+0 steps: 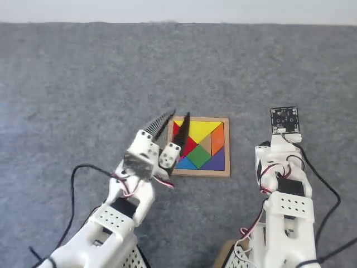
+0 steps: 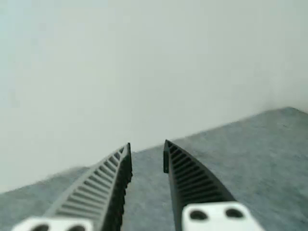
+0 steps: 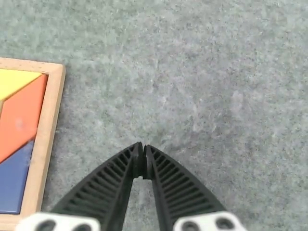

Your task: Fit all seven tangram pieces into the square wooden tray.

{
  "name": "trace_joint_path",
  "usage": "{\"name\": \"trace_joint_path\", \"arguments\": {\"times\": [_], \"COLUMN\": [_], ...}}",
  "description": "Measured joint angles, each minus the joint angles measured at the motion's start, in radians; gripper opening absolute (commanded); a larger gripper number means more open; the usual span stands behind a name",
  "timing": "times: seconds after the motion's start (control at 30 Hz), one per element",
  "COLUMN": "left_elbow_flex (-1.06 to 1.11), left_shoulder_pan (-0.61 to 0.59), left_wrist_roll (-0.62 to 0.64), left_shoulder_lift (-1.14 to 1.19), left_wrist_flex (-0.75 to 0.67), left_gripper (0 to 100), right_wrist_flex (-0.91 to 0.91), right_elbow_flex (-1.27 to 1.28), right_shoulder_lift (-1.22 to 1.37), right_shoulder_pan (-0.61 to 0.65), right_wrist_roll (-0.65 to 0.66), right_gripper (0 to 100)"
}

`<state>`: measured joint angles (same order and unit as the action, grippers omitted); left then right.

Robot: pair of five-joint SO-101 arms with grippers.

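Grey carpet (image 1: 83, 84) surrounds tray (image 1: 227, 148); left fingers (image 1: 184, 128) overhang it.

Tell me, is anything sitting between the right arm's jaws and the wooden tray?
Nothing visible does. Bare grey carpet lies between the right arm's jaws, which are shut, and the tray, with no loose piece or cable on that stretch.

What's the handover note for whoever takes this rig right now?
Left gripper: open, empty, over the tray's left edge.
Right gripper: shut, empty, over the grey mat to the right of the tray.
Done: the tray looks filled. Pieces seated: yellow, orange, blue, green, red.
Left: the left gripper's fingers hide the tray's left strip, so check that all seven pieces sit flush.
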<state>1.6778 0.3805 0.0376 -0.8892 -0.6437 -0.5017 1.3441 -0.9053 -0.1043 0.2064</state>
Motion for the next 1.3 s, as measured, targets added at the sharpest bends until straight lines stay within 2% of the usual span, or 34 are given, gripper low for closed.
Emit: {"name": "trace_joint_path", "arguments": {"times": [0.17,0.27,0.33,0.43,0.53,0.6,0.77,1.13,1.3], "left_elbow_flex": [0.000,0.000,-0.003,-0.041,-0.063,-0.057,0.014,0.017,0.017], "left_shoulder_pan": [-0.209,-0.334,-0.377,-0.384,-0.345,-0.322,-0.250,-0.206,-0.206], "left_wrist_roll": [0.000,0.006,0.044,0.135,0.178,0.187,0.190,0.195,0.195], "left_shoulder_lift": [-0.199,-0.362,-0.471,-0.631,-0.773,-0.862,-0.904,-0.875,-0.875], "left_wrist_flex": [-0.011,0.086,0.212,0.482,0.756,0.868,0.881,0.879,0.879], "left_gripper": [10,10,10,10,10,10,10,10,10], "right_wrist_flex": [-0.006,-0.069,-0.109,-0.138,-0.146,-0.146,-0.170,-0.664,-0.789], "right_elbow_flex": [0.002,0.017,0.037,0.098,0.169,0.221,0.328,0.324,0.324], "right_shoulder_lift": [-0.041,-0.137,-0.213,-0.348,-0.485,-0.571,-0.781,-0.887,-0.887], "right_shoulder_pan": [0.003,0.002,0.003,0.005,0.005,0.005,0.005,0.015,0.018], "right_wrist_roll": [0.000,0.000,0.000,0.000,0.000,0.026,0.130,0.153,0.153], "right_gripper": [0.8,0.8,0.8,0.9,0.8,0.8,0.9,0.9,0.8]}}
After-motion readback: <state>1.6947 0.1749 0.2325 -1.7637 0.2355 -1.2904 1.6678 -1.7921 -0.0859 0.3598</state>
